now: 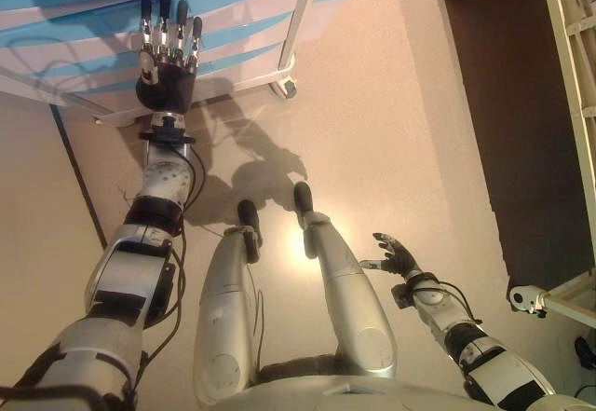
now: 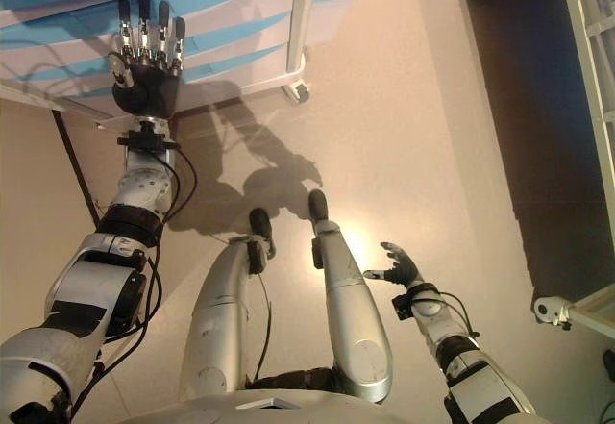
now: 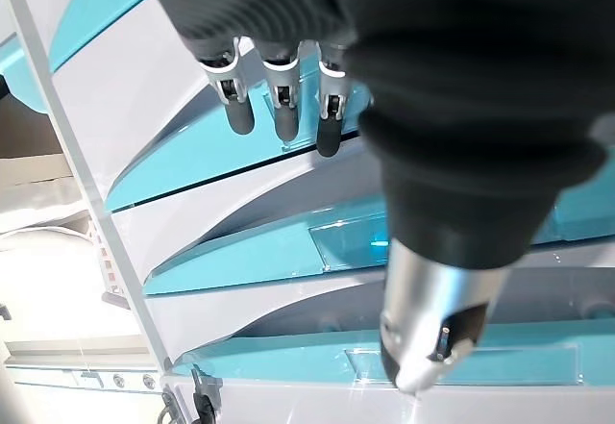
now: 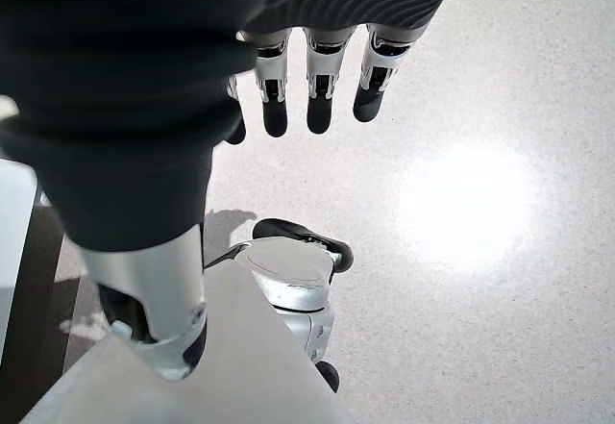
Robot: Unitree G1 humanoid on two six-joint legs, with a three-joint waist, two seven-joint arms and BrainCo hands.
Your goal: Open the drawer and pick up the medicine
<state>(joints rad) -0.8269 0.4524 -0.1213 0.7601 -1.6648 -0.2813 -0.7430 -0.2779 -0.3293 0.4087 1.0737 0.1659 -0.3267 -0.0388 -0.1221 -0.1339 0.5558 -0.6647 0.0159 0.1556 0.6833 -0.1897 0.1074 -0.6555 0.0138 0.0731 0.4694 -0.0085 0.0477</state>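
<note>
Drawers (image 1: 223,20) shut, contents hidden; left hand (image 1: 166,66) outstretched.

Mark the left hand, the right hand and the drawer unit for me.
left hand (image 1: 164,83), left eye view, on the dark back of the hand.
right hand (image 1: 402,261), left eye view, on the palm.
drawer unit (image 1: 244,6), left eye view, on a blue drawer front.

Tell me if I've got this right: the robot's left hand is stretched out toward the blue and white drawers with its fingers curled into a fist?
Not quite. The left hand does reach toward the blue and white drawers, but its fingers are straight, not curled into a fist. The left eye view shows this.
</note>
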